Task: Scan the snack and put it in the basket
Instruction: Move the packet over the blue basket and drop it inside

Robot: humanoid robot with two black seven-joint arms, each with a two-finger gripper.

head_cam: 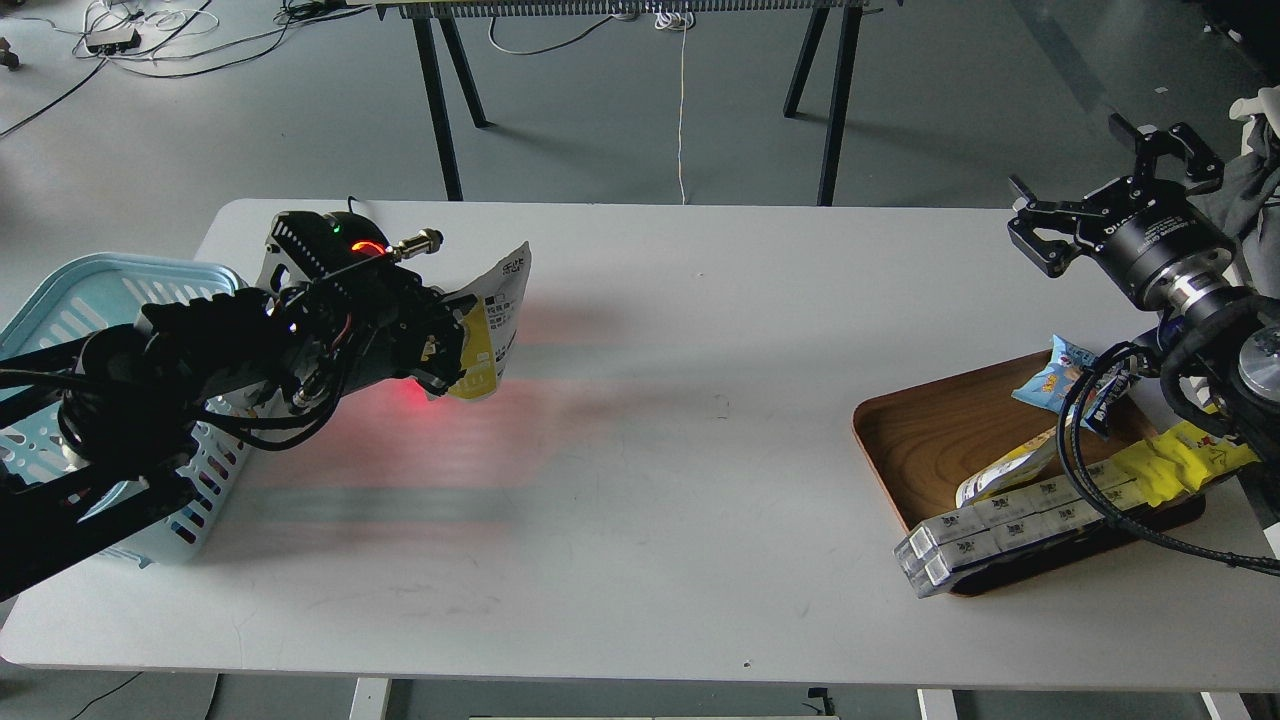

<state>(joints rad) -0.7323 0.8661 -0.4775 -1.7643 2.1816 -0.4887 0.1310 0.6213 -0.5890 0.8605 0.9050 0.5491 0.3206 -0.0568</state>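
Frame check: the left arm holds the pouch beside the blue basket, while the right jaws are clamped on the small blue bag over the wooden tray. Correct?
Not quite. In the head view the right gripper is open and empty, raised beyond the tray; the blue bag lies in the tray. The rest holds: the left gripper holds the pouch beside the basket.

White bench [640, 480] showing a red glow beside the left end effector [440, 345], which is black, with small green and red lights. Snack pouch [495, 320] showing a white face with black print and a yellow lower part. Basket [75, 300] appearing light blue with slotted sides. Tray [920, 440] showing brown wood grain, carrying a blue snack bag [1060, 375] and a long yellow packet [1180, 460]. Right end effector [1110, 190] appearing black.
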